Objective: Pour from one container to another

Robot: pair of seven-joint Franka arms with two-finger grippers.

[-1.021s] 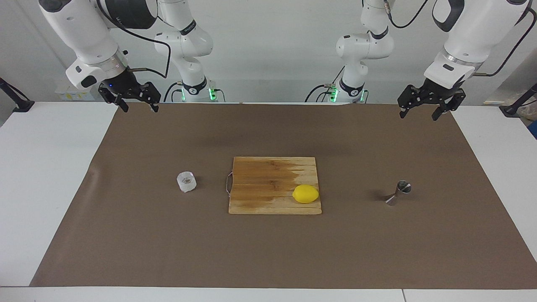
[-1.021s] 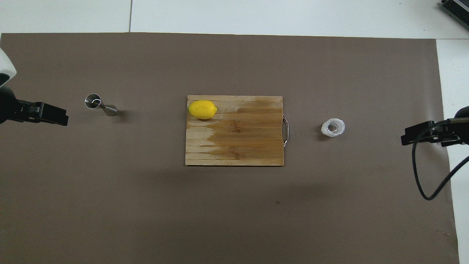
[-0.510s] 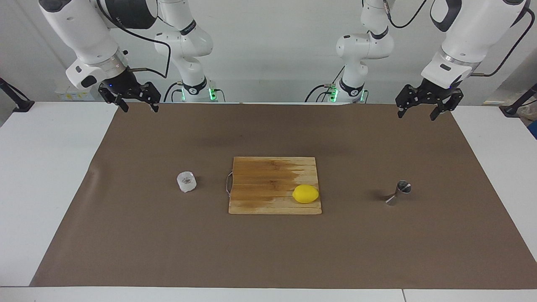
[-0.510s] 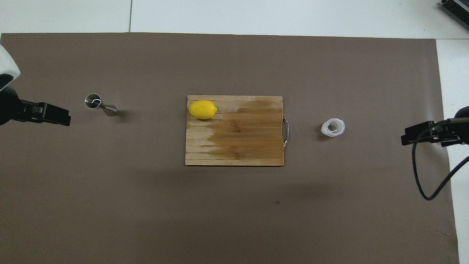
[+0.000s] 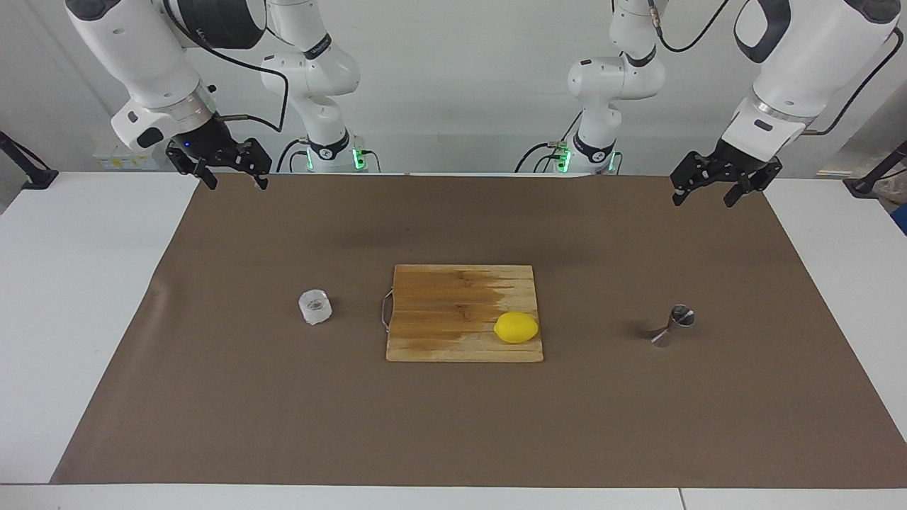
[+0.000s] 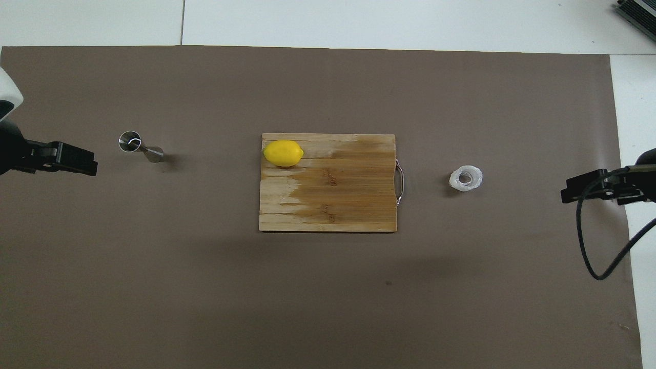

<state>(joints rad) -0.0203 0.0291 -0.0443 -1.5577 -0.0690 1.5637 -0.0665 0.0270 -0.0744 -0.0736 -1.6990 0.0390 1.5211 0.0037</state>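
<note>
Facing view: left end effector (image 5: pixel 703 195) has shifted.

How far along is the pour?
Nothing is done: the glass tumbler and steel jigger stand apart on the brown mat, either side of the cutting board. Left gripper and right gripper hang open, empty. Grasping and pouring remain.

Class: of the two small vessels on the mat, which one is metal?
The steel jigger, hourglass-shaped, toward the left arm's end; the glass tumbler is clear.
</note>
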